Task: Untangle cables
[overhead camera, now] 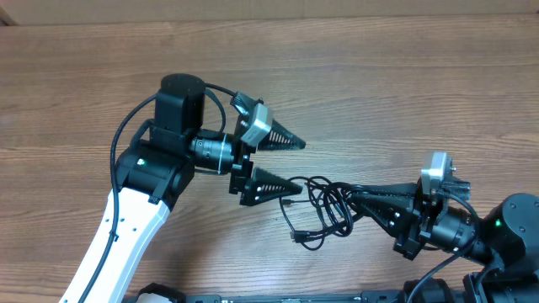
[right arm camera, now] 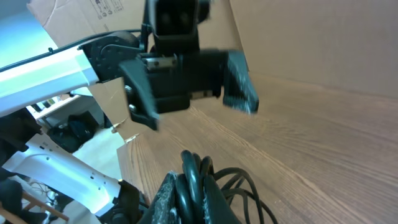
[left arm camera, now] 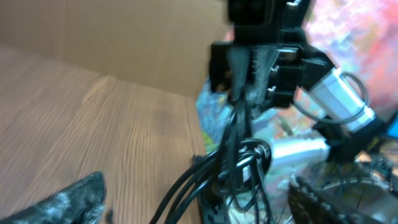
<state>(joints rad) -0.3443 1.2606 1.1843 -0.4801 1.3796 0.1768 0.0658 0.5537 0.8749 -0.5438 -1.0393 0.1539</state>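
Observation:
The thin black cables hang looped together from my right gripper above the wooden table, with a small plug end at the front. My right gripper is shut on a bundle of the cable loops; the right wrist view shows several strands pinched between its fingers. My left gripper is open, its lower finger tip by the left end of the tangle. In the left wrist view the cables run up from between the fingers toward the right gripper.
The wooden table stretches wide behind and to the left. Cardboard sheets stand past the table edge. The left arm's thicker black cable arcs beside its body.

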